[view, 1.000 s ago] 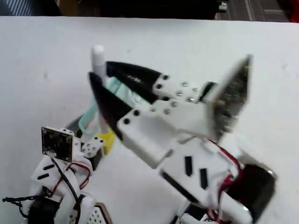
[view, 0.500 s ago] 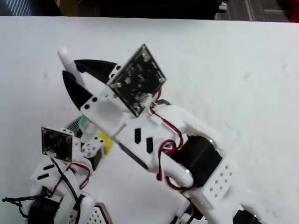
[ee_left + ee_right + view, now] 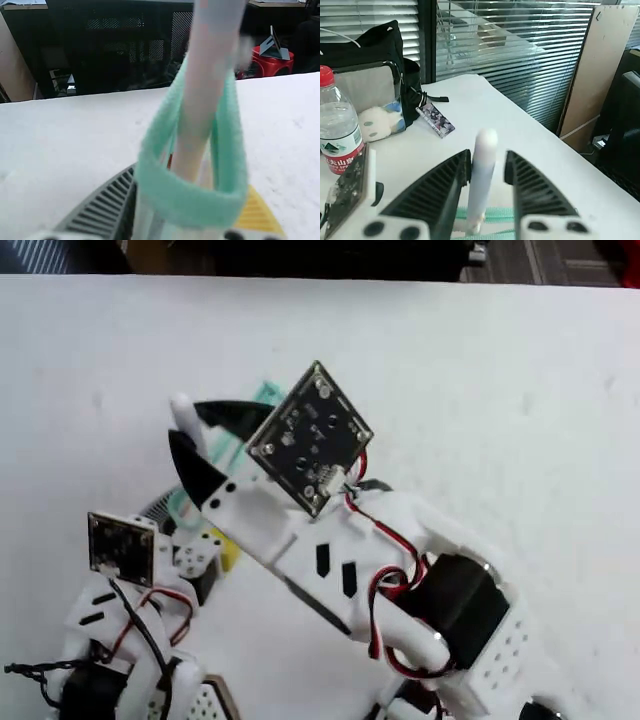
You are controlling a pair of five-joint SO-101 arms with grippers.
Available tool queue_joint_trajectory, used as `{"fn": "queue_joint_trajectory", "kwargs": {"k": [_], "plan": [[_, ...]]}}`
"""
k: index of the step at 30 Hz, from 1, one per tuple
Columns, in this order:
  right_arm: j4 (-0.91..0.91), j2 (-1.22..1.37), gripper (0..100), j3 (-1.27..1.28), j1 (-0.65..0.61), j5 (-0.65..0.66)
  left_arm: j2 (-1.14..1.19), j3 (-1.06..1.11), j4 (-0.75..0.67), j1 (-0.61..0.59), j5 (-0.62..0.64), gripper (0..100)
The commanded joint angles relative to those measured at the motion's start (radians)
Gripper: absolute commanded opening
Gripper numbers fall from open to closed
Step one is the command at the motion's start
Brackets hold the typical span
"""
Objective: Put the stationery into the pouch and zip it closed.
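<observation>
**Step in hand.** We judge this to be the loading step: one piece of stationery is being put into the pouch, and the zip has not yet been dealt with. The right gripper [image 3: 487, 161] is open around a white pen [image 3: 182, 412], with one black jaw on either side of the barrel. In the right wrist view the pen stands upright between the jaws, its rounded end uppermost. The pouch [image 3: 190, 200] sits on the white table [image 3: 480, 370] just in front of the left gripper [image 3: 200, 545], its mint-green rim gaping. In the left wrist view the pen's lower part passes down through that rim – so the pen is partly inside the pouch, not beside it.

**Next move.** In our judgement the pen must be gripped and lowered or laid over until it lies wholly inside, and only then released. Let go too early, it could tip out over the rim. The mouth must be kept open meanwhile.

**Hidden or unclear.**
- We cannot tell whether the left gripper is clamped on the pouch.
- The right arm covers most of the pouch in the high view, leaving only scraps of green visible.
- The pen's lower end is hidden inside the pouch – its depth is unknown.
- We cannot make out the zip or its pull.
- We cannot tell whether other stationery remains outside the pouch.
</observation>
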Motion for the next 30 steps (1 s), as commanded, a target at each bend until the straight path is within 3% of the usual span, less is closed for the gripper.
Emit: {"fn": "queue_joint_trajectory", "kwargs": {"k": [1, 14, 20, 25, 30], "plan": [[0.024, -0.019, 25.7, -0.008, -0.001, 0.009, -0.002, -0.025, -0.009, -0.008, 0.012, 23], [0.007, -0.03, 24.1, -0.015, 0.259, 0.003, -0.002, -0.025, -0.008, -0.008, 0.008, 23], [0.107, -0.03, 24.1, -0.014, 0.389, 0.003, -0.002, -0.026, -0.006, -0.013, 0.008, 23], [0.213, -0.027, 24.1, -0.012, 0.518, 0.003, -0.002, -0.041, -0.012, -0.101, 0.012, 23], [0.24, 0.004, 24.1, 0.048, 0.604, 0.0, -0.002, -0.068, -0.011, -0.134, 0.008, 11]]}}
